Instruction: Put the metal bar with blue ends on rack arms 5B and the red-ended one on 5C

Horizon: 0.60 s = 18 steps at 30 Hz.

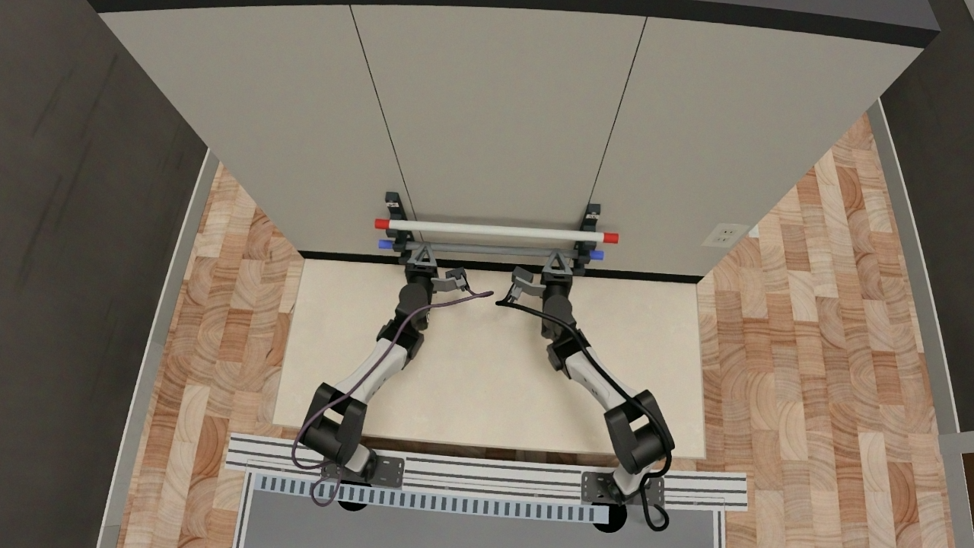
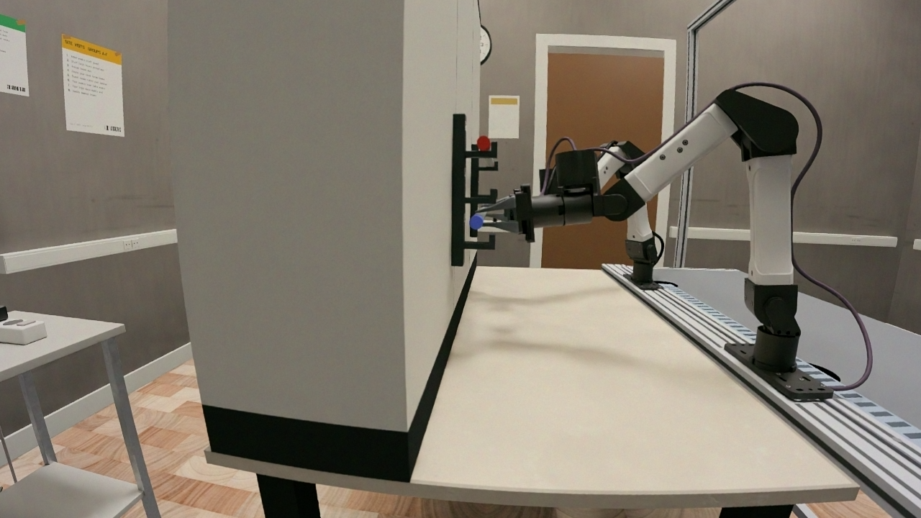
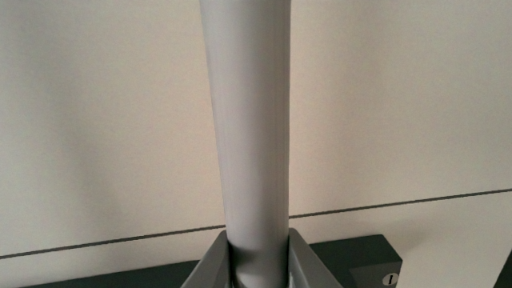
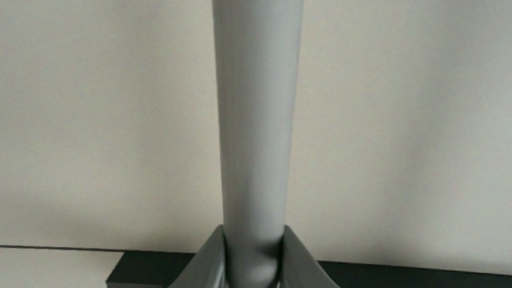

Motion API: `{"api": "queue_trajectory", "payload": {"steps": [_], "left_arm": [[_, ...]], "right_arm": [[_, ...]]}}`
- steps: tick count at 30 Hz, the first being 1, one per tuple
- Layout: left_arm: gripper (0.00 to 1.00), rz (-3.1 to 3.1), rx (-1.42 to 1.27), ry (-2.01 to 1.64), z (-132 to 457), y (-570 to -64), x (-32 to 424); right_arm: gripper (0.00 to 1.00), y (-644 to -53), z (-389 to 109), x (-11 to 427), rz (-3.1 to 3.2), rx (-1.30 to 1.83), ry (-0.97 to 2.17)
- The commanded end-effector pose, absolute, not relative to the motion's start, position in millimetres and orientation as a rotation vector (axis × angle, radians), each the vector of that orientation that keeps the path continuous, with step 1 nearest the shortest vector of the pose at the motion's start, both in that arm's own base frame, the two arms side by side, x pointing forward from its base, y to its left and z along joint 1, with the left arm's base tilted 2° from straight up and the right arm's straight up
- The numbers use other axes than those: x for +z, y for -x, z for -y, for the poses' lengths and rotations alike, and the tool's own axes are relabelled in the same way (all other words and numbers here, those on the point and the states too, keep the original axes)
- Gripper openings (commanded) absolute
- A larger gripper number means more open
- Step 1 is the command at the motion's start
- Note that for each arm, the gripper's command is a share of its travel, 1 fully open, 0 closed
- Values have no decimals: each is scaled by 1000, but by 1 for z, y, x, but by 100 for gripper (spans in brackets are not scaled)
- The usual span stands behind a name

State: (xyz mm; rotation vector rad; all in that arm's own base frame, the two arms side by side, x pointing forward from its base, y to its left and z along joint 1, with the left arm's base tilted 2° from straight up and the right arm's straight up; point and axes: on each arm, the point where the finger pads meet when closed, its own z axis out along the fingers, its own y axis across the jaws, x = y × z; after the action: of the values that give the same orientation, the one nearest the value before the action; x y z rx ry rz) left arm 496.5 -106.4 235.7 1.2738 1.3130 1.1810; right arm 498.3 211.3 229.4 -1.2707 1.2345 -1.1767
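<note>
My left gripper [image 1: 423, 247] [image 2: 484, 217] [image 3: 258, 242] and my right gripper [image 1: 557, 253] [image 4: 253, 237] are both shut on the grey bar with blue ends [image 1: 490, 249] [image 2: 476, 221] [image 3: 252, 100] [image 4: 256, 100]. The bar is roughly level, close to the rack uprights. In the exterior view its near end is above the lowest rack arm [image 2: 481, 244] and below the middle one [image 2: 479, 199]. The white bar with red ends [image 1: 497, 230] [image 2: 483, 142] rests on the top pair of rack arms, with no gripper on it. The rack labels are too small to read.
Two black rack uprights [image 1: 395, 212] [image 2: 458, 186] stand on the cabinet front [image 1: 490, 122], above the cream table [image 1: 490, 381]. The cables of both arms loop above the table. The rail [image 1: 490, 476] carrying the arms runs along the table's front edge.
</note>
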Motion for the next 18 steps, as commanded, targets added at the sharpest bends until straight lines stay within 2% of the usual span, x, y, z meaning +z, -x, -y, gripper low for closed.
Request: {"api": "queue_trajectory", "payload": {"steps": [1,18], "left_arm": [[0,-1234,1224,-1159,104,-492,287],[0,-1234,1224,-1159,104,-480,282]], "right_arm": [[0,-490,-211,268,-1190,-1204,1215],[0,-477,-210,264,-1190,-1204,1215]]}}
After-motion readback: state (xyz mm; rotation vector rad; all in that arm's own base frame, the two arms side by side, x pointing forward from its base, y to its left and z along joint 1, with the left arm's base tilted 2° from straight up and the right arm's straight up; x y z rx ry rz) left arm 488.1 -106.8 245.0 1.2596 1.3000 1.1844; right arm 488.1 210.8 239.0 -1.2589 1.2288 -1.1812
